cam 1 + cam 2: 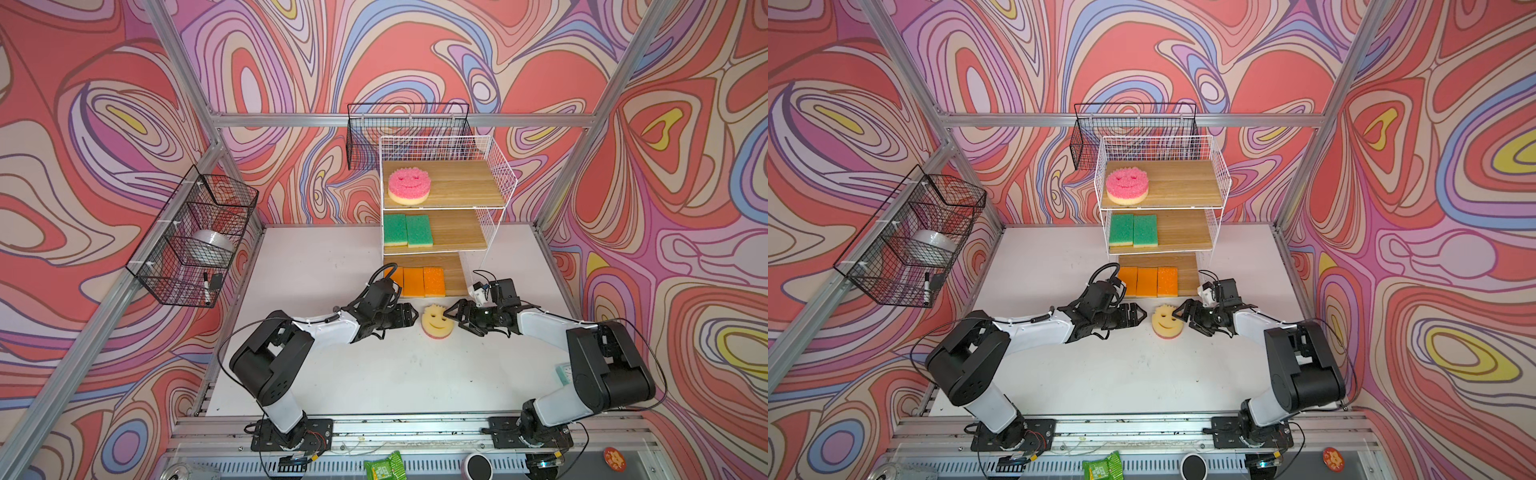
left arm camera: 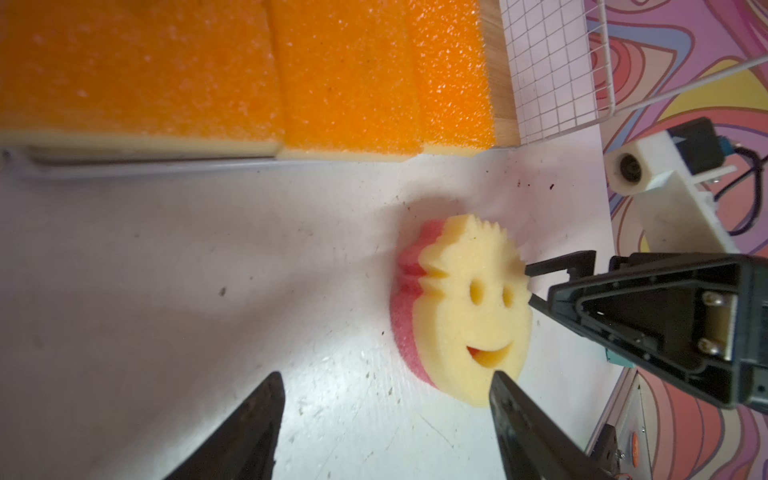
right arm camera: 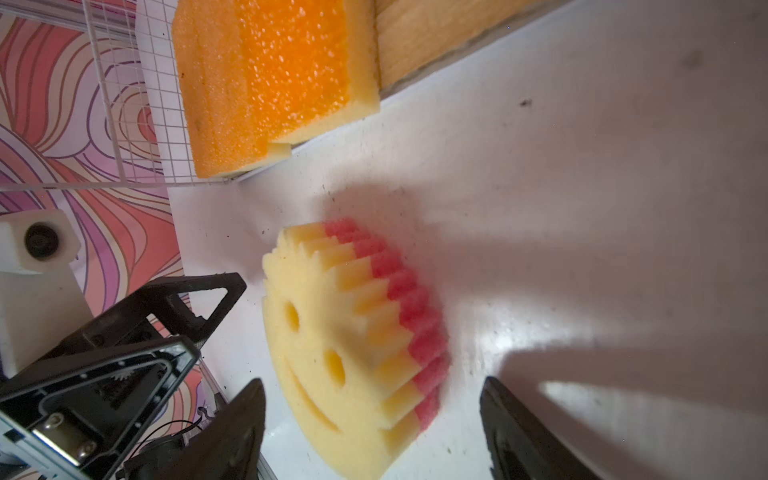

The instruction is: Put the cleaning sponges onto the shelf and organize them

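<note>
- White table (image 1: 374,365), boxed in by swirl-patterned walls (image 1: 124,124), is bare but for one sponge. The yellow smiley (image 1: 437,321) lies face up just before the shelf (image 1: 500,166), between the two grippers.
- Six sponges are already shelved: pink smiley (image 1: 409,185) on the top board (image 1: 465,183), green pair (image 1: 407,229) on the middle one, orange row (image 1: 424,281) on the bottom one.
- Left gripper (image 2: 384,386): fingers are spread with nothing between them, and the yellow smiley lies just past one fingertip.
- Right gripper (image 3: 370,390): fingers are spread astride the yellow smiley, which is not pinched. A gap is seen on its pink side.
- The step in hand is judged to be the pick by the right gripper. The foam should be taken across its edge, both layers together, and squeezed lightly so that it is not folded.
- The free space beside the pink smiley is suggested as the spot, so that like is set with like. The wire side wall must be cleared on the way in.
- Whether the nearer right finger touches the foam cannot be told.
- The leftmost orange sponge is partly covered by the left arm's cable (image 1: 380,272) in both top views.
- A teal thing (image 1: 562,372) behind the right arm is cut off and cannot be named.
</note>
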{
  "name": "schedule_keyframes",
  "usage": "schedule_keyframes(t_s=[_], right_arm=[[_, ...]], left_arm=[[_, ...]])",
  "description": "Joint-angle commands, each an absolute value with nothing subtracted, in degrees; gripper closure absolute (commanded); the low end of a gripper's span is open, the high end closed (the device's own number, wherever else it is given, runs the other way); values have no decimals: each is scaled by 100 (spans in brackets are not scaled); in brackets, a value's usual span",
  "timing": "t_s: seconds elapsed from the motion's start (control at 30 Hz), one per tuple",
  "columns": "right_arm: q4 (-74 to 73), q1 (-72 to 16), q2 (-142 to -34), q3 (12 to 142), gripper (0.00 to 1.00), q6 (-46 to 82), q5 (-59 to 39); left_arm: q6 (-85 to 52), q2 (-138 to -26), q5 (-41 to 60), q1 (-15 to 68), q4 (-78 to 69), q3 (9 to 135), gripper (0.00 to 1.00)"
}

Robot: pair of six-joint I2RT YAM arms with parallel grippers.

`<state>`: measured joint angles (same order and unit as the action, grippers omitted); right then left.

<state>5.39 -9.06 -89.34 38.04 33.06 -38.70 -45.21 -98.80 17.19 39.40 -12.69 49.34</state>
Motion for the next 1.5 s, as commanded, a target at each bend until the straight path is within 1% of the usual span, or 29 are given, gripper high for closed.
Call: schedule_keyframes(t_s=[0.0,0.1,0.23,0.33,0.43,0.63,0.8,0.93,1.07,1.2,1.33,1.47], right_arm=[[183,-896,-9061,3674,19,3309,-4087],[125,-905,-9170,3641,21,3275,-4159],[-34,-1007,-9396,3634,26,3304,-4245],[-106,-1071,-9535,3665,38,3319,-4280],[-105,-1072,-9521,3658,51,3315,-4225],[314,-1137,-9459,3796,68,3080,-3890],[387,-1161,-9365,3748,75,3046,-3803],[465,-1166,-9141,3754,79,2993,-3904],[501,-1171,-8958,3771,79,2976,-4009],[435,-1207,-8879,3786,79,3057,-4131],[512,-1320,-8879,3886,79,3051,-4122],[507,-1424,-8895,3973,79,3096,-4164]], left_arm=[[-4752,-10155,1963,3981,-1697,5094,24],[-4811,-10374,2048,4023,-1817,5204,26],[-4902,-10605,2134,4077,-1950,5308,29],[-4948,-10646,2128,4087,-2030,5258,30],[-4942,-10553,2085,4085,-2015,5191,30],[-4839,-10291,2015,4087,-1815,5129,30],[-4715,-9905,1897,4080,-1543,5033,29],[-4606,-9554,1844,4031,-1296,4923,29],[-4597,-9290,1942,3886,-1360,4651,28],[-4523,-9302,2089,3876,-1372,4588,29],[-4727,-9342,2127,3876,-1843,4390,29],[-4922,-9459,2427,3876,-2484,4331,29]])
